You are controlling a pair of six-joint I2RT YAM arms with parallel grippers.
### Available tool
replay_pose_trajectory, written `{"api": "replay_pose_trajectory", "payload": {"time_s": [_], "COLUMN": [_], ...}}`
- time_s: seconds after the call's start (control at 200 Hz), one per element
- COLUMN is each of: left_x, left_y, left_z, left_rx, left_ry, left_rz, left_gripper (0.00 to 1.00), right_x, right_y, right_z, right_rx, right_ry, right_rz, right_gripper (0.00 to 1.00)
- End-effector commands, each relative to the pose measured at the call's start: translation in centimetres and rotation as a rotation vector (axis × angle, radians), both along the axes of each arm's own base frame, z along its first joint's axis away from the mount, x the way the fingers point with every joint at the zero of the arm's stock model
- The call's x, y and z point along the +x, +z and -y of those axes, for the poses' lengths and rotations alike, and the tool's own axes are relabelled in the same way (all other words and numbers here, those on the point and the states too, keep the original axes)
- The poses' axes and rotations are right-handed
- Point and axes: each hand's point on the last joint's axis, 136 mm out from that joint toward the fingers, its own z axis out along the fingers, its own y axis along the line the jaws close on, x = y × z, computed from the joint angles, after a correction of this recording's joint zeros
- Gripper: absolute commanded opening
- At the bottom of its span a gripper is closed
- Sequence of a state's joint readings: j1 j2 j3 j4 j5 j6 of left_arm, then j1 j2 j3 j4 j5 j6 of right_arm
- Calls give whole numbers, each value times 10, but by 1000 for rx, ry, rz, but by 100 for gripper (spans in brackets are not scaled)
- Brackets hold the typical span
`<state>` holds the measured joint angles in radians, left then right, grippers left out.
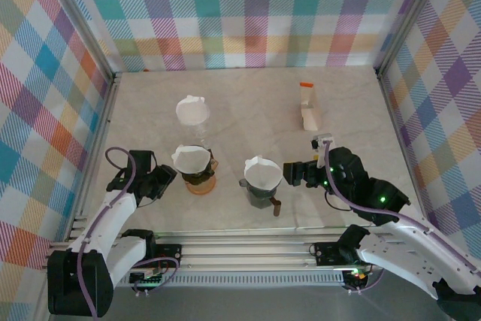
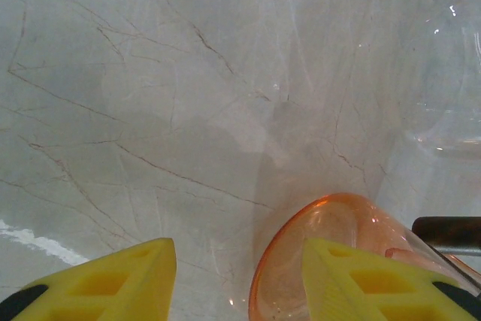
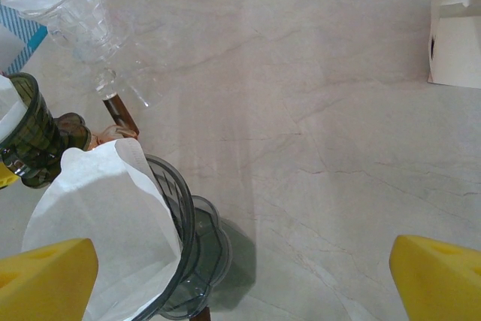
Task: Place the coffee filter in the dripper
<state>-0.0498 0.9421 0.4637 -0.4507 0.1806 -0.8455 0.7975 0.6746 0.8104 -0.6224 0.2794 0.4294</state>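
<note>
Translucent orange dripper beside left gripper, clench undeterminable; right gripper released beside conical white paper filter.

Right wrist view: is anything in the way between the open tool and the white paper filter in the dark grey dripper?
No, nothing visible. The white paper filter sits in the dark grey plastic dripper, right beside one yellow finger of the right tool, whose jaws stand wide open. The rest of the gap is bare marble table.
</note>
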Motion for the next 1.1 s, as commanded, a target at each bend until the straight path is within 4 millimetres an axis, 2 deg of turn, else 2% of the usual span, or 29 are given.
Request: {"api": "replay_pose_trajectory", "payload": {"time_s": [0.0,0.265,0.515,0.825,0.855,1.095], "left_x": [4,5,6,1,8,15], "left_y": [-1,-9,-6,-15,-11,-11], "left_z": [7,23,33,46,48,63], "left_rx": [-51,-74,-81,-84,-89,-90], "left_ry": [-5,-56,-83,-106,-108,-139], "left_rz": [19,7,22,2,35,46], "left_gripper": [48,48,47,47,47,46], "right_x": [1,1,0,0,0,-1], "right_y": [-2,-1,-1,-2,-3,-7], "right_z": [4,6,7,6,6,4], "right_rx": [-8,-8,-9,-1,-2,9], "right_ry": [-14,-22,-27,-26,-27,-24], "right_rz": [9,9,6,-3,-4,-18], "right_gripper": [99,99,99,99,99,99]}}
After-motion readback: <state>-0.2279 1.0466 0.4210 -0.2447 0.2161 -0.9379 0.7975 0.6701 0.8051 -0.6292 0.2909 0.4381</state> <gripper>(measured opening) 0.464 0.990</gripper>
